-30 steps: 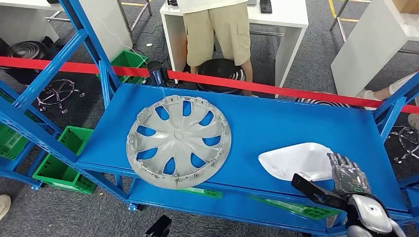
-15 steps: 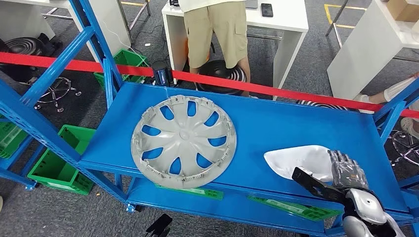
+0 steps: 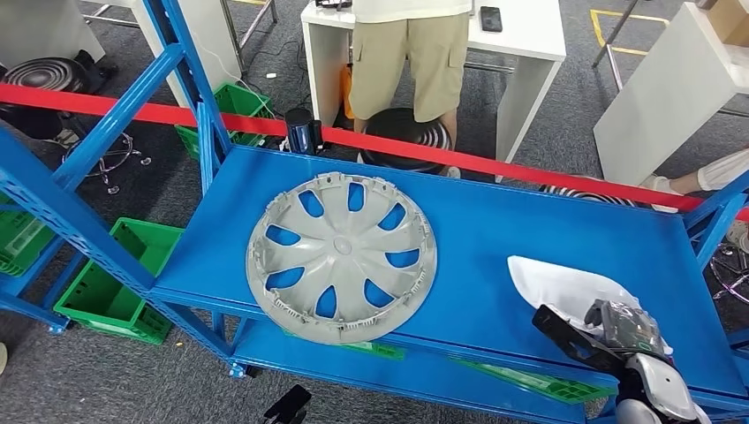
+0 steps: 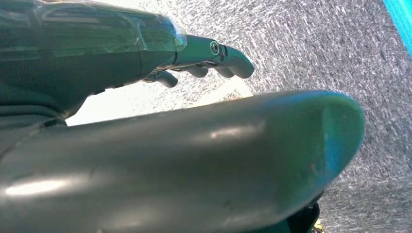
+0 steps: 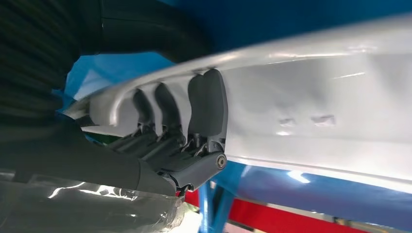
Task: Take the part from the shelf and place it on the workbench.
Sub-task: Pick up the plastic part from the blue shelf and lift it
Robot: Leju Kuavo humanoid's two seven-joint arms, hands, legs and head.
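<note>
The head view looks steeply down from above and in front of the blue shelf (image 3: 495, 221), taking in its whole top deck, with the right hand (image 3: 625, 325) at the lower right of the frame. The right wrist view sits very close behind that same hand (image 5: 184, 141), facing the white part (image 5: 316, 107) seen at lower right in the head view (image 3: 556, 287). The left wrist view looks past the left hand (image 4: 194, 145) at grey carpet (image 4: 340, 53).

A workshop test area: blue steel shelving (image 3: 106, 256); red barrier tape (image 3: 495, 164); green crates (image 3: 115, 291); white workbenches (image 3: 530, 44).
</note>
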